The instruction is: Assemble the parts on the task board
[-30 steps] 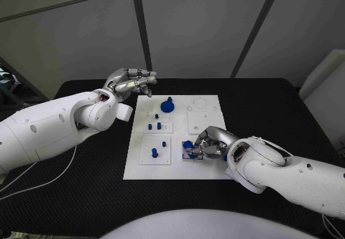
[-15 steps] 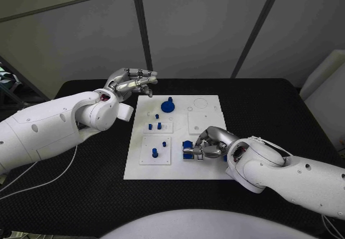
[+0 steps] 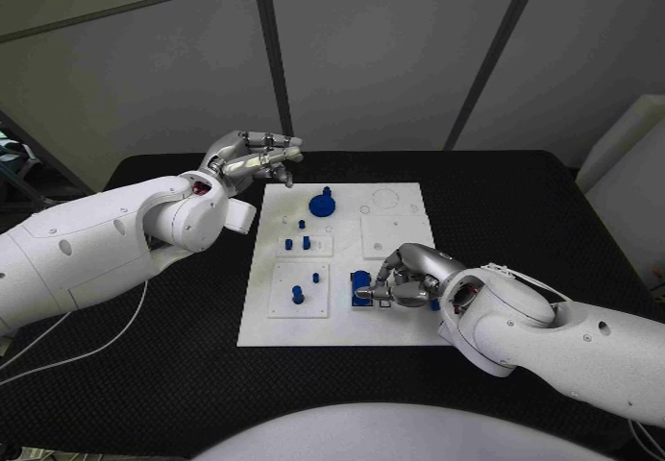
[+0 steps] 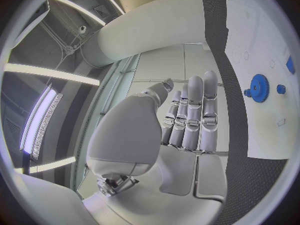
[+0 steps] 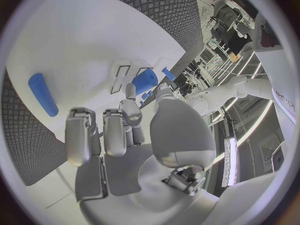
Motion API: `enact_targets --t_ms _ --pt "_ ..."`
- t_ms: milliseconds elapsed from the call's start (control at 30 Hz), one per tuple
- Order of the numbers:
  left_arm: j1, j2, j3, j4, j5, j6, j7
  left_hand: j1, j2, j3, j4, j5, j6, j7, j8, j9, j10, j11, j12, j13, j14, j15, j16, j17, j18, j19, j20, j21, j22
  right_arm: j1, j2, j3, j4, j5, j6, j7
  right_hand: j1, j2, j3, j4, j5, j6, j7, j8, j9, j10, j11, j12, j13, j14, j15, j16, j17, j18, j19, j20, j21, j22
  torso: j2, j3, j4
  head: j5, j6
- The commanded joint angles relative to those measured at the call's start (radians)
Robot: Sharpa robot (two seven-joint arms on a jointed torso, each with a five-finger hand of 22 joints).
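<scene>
Right hand [image 3: 406, 279] low over the near right part of the task board [image 3: 402, 331], thumb and a fingertip at a blue cylindrical part [image 5: 144, 81] resting on the white surface; other fingers [image 5: 80, 135] curled beside it. Loose blue bar [image 5: 42, 94] flat on the board, well apart from those fingers. Left hand [image 3: 255, 157] raised off the far left corner, fingers curled together on nothing. Blue gear [image 4: 258, 88] lying beyond its fingertips.

The left silver many-fingered hand [image 3: 257, 157] hangs raised with fingers curled in, holding nothing; the right silver many-fingered hand [image 3: 405, 277] is lowered, fingertips at a blue cylindrical part [image 5: 144, 81]
</scene>
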Motion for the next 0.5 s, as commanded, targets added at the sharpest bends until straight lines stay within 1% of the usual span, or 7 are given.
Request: enact_targets --t_ms 33,200,300,367,400,500 --pt "0.002 0.001 0.001 0.001 0.003 0.011 0.003 0.000 0.006 -0.007 0.001 -0.003 -0.005 -0.001 0.006 0.000 -0.008 -0.002 0.005 -0.001 -0.009 -0.001 -0.005 -0.002 -0.002 0.001 0.005 -0.004 -0.001 0.001 -0.002 0.000 0.003 -0.036 0.012 0.013 0.038 0.009 0.006 -0.004 0.007 -0.004 -0.005 0.007 0.004 0.004 -0.006 0.003 0.004 0.056 -0.007 0.000 0.003 -0.003 0.009 -0.001 -0.001 0.121 0.000 -0.0007 0.0001 -0.001 0.000" --pt "0.002 0.002 0.001 0.000 0.003 0.013 0.001 0.000 0.007 -0.009 0.001 -0.003 -0.008 -0.001 0.008 0.000 -0.010 -0.001 0.008 -0.002 -0.009 0.000 -0.004 -0.002 -0.002 0.001 0.005 -0.006 -0.003 0.001 0.000 0.000 -0.008 -0.039 0.020 0.011 0.059 0.032 0.000 0.000 0.057 -0.004 -0.007 0.013 0.009 0.005 -0.008 0.000 0.005 0.056 -0.008 -0.001 0.004 -0.002 0.009 -0.002 -0.002 0.121 0.001 -0.0005 0.0019 -0.003 0.001" --pt "0.002 0.002 0.001 0.000 0.003 0.013 0.001 0.000 0.007 -0.009 0.001 -0.003 -0.008 -0.001 0.008 0.000 -0.010 -0.001 0.008 -0.002 -0.009 0.000 -0.004 -0.002 -0.002 0.001 0.005 -0.006 -0.003 0.001 0.002 0.000 -0.015 -0.041 0.026 0.007 0.080 0.040 -0.001 -0.005 0.066 -0.004 -0.008 0.017 0.012 0.005 -0.009 0.000 0.007 0.056 -0.009 -0.001 0.005 -0.002 0.009 -0.003 -0.002 0.122 0.001 -0.0007 0.0032 -0.002 0.000" --pt "0.002 0.001 0.001 0.000 0.003 0.013 0.000 -0.001 0.007 -0.010 0.002 -0.003 -0.008 -0.001 0.008 0.000 -0.011 -0.001 0.008 -0.002 -0.009 0.000 -0.004 -0.002 -0.002 0.001 0.005 -0.006 -0.003 0.001 0.004 0.000 -0.020 -0.041 0.026 0.005 0.089 0.046 -0.001 -0.006 0.069 -0.004 -0.008 0.018 0.013 0.006 -0.009 0.000 0.008 0.056 -0.009 -0.001 0.005 -0.003 0.010 -0.003 -0.002 0.122 0.001 -0.0009 0.0030 -0.002 0.000" --pt "0.002 0.002 0.001 0.000 0.003 0.013 0.000 -0.001 0.007 -0.010 0.002 -0.003 -0.008 -0.001 0.008 0.000 -0.011 -0.001 0.008 -0.002 -0.009 0.000 -0.004 -0.002 -0.002 0.001 0.005 -0.006 -0.003 0.001 0.005 0.000 -0.021 -0.041 0.025 0.005 0.092 0.049 0.000 -0.005 0.070 -0.004 -0.008 0.019 0.014 0.006 -0.010 0.000 0.008 0.056 -0.009 0.000 0.006 -0.003 0.010 -0.003 -0.002 0.122 0.001 -0.0006 0.0019 -0.001 -0.001" --pt "0.002 0.002 0.001 -0.001 0.003 0.013 -0.001 -0.001 0.007 -0.010 0.002 -0.003 -0.008 -0.001 0.008 0.000 -0.011 -0.001 0.008 -0.002 -0.009 0.000 -0.004 -0.002 -0.002 0.001 0.005 -0.006 -0.003 0.001 0.007 0.000 -0.024 -0.042 0.026 0.005 0.096 0.052 -0.001 -0.005 0.073 -0.003 -0.009 0.020 0.014 0.007 -0.010 0.002 0.010 0.057 -0.010 0.000 0.007 -0.003 0.011 -0.004 -0.001 0.124 0.001 -0.0003 0.0014 0.000 -0.001"
